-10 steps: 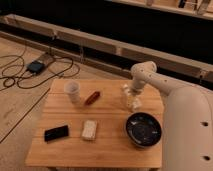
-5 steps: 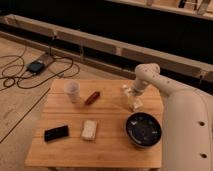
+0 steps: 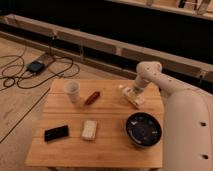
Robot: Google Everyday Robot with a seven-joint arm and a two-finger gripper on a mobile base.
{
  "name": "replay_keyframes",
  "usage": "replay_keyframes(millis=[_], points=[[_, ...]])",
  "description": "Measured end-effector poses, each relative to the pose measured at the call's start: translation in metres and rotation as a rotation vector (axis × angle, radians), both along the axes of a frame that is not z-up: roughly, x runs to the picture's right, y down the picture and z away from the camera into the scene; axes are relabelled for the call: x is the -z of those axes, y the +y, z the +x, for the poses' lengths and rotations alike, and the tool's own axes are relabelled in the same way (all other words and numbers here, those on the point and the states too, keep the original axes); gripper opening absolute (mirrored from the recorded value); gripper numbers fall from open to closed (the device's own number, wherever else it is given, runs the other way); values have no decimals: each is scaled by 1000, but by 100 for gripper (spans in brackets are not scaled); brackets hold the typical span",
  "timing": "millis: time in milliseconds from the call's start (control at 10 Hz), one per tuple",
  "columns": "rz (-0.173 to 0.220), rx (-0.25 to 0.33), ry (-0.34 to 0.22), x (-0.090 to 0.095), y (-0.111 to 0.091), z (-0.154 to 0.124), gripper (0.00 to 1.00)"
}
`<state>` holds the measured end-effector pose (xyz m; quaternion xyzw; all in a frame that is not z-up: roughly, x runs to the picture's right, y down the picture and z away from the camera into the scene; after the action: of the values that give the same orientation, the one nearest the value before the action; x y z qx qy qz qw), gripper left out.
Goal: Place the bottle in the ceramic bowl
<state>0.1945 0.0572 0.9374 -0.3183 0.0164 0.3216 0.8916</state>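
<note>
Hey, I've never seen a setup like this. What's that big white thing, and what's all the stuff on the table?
That is a robot arm reaching in from the right. The single camera looks down on a wooden table. The arm ends in a gripper, low over the table's far right side at a small whitish bottle; whether it holds it, I cannot tell. Also there: a dark ceramic bowl, a white cup, a reddish oblong item, a pale block and a flat black item.
</note>
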Motion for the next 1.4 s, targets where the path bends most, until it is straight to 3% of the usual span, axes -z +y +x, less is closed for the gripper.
replay_keyframes(millis=[300,600,700,1000,1200,1400], points=[[56,21,3,21,-26,3,0],[59,49,2,58,-34,-4,0],[43,58,-4,79,-28,-16,0],[19,38,-28,115,-3,-44,0],[15,-20,-39,137,22,-52,0],[17,-97,-27,158,52,-41,0]])
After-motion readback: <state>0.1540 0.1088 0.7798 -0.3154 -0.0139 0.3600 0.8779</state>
